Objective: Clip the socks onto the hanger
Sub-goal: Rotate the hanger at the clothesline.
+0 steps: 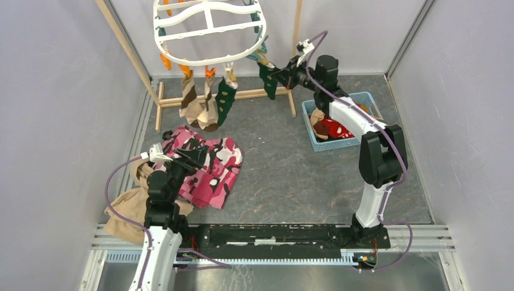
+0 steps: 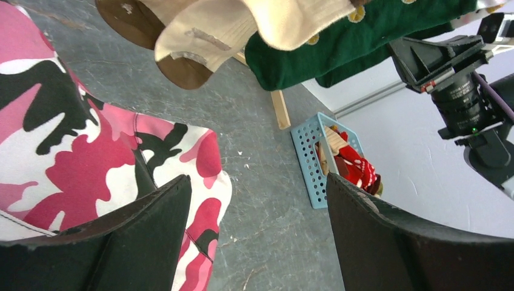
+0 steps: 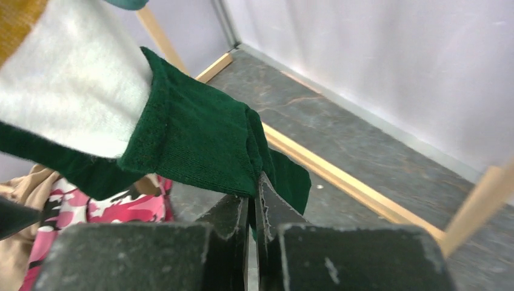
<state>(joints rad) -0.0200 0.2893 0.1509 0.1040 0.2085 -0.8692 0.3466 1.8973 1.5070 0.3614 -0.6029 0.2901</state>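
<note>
The white oval hanger (image 1: 209,30) hangs at the top of the top view. Brown-striped, tan and dark green socks (image 1: 209,103) dangle from its clips. My right gripper (image 1: 277,75) is raised beside the hanger's right rim and is shut on another dark green sock (image 1: 268,80); in the right wrist view the fingertips (image 3: 254,189) pinch the sock's edge (image 3: 200,145). My left gripper (image 1: 193,159) is open and empty above the pink camouflage garment (image 1: 209,167), jaws wide apart in the left wrist view (image 2: 257,194). A red patterned sock (image 1: 333,128) lies in the blue basket (image 1: 319,144).
Wooden stand poles (image 1: 127,45) and a floor bar (image 1: 242,96) frame the hanger. A big tan cloth (image 1: 124,212) lies at the left near my left arm's base. Grey walls close in on both sides.
</note>
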